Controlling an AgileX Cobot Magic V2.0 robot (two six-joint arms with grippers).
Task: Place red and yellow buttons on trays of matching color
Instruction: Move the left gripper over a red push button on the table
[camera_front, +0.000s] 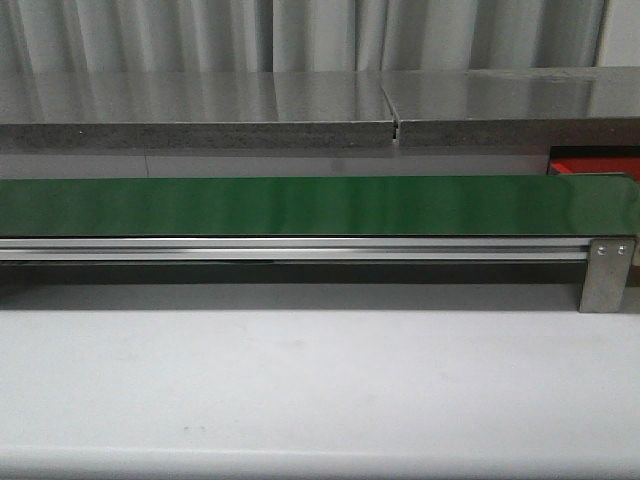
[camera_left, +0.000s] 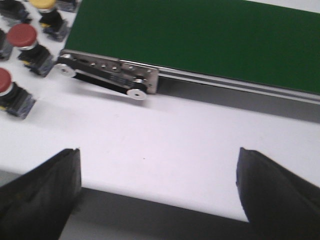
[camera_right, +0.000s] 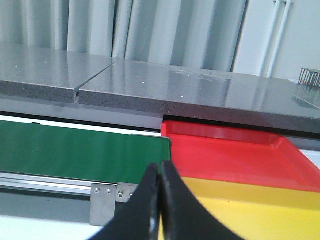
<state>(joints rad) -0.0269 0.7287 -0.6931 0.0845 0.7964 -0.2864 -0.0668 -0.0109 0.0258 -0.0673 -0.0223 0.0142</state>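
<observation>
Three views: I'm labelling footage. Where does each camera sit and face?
Front view: looks forward over the white table at the green belt; no arm shows.
Left wrist view: on the left arm, looking down at the belt's end, red buttons and a yellow button; the left tool stands open.
Right wrist view: on the right arm, facing the belt's other end, red tray and yellow tray; the right tool is shut.
Shared: all show the belt; front and right wrist views also share the red tray.
</observation>
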